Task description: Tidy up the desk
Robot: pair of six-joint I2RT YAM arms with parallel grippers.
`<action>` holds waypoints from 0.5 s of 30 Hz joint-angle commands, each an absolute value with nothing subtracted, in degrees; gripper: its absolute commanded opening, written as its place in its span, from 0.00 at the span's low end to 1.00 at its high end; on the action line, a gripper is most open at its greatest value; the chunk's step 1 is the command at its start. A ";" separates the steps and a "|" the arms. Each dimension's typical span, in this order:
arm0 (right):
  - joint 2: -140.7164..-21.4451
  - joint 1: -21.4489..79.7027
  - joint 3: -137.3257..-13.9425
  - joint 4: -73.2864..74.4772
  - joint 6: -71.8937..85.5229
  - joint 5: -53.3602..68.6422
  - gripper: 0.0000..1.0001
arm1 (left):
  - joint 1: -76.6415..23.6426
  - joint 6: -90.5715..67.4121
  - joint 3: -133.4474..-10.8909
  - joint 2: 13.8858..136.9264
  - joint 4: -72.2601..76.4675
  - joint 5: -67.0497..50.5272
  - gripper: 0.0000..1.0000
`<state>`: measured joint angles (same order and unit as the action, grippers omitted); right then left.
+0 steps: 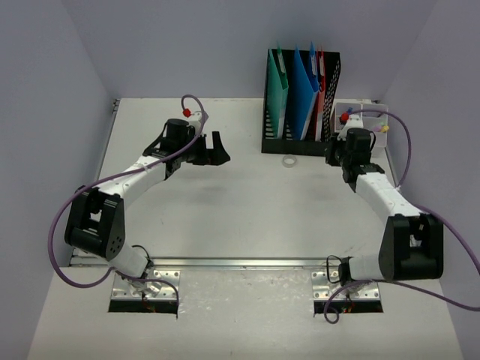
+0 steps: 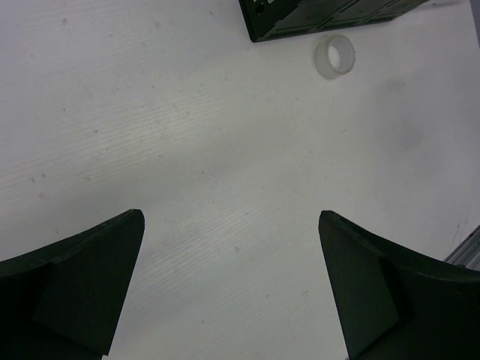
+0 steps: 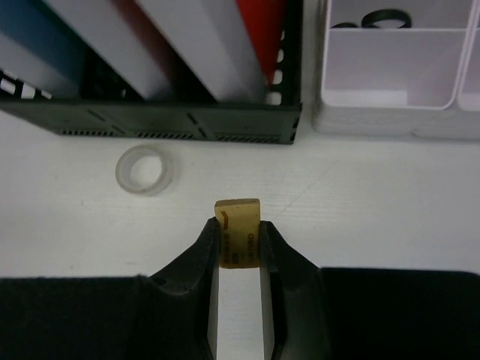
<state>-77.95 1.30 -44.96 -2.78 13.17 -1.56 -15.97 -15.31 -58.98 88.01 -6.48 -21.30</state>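
A metal rail [image 1: 240,262] runs along the near edge of the desk [image 1: 247,217], the white tabletop that spreads out under both arms to the back wall. Over its left half the left gripper [image 2: 231,217] hovers with its jaws spread wide and nothing between them, only bare white surface below. On the right side the right gripper [image 3: 238,232] is clenched on a small tan block [image 3: 238,210], which stands upright between the fingertips well above the desk; it may be an eraser, but the print on its side is too small to read. Just beyond it and to its left a clear tape ring [image 3: 145,170] lies flat on the desk, close to the front of the black mesh file holder [image 3: 180,124] but apart from it. The holder stands near the back, with a green folder [image 1: 277,90], a blue folder [image 1: 304,90] and a red folder [image 1: 321,75] upright in it. Just beside it on the right sits the clear compartment box [image 3: 390,112], with black rings [image 3: 384,16] in a rear compartment
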 commanded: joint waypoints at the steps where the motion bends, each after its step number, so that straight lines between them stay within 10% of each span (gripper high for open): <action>1: -83.48 -3.58 -53.23 -8.52 15.56 -5.36 0.00 | -15.20 -14.77 -59.67 86.13 -3.43 -22.76 1.00; 15: -104.09 -7.82 -71.39 -6.34 19.77 -7.29 0.00 | -15.20 -13.70 -59.41 84.64 -5.82 -20.63 1.00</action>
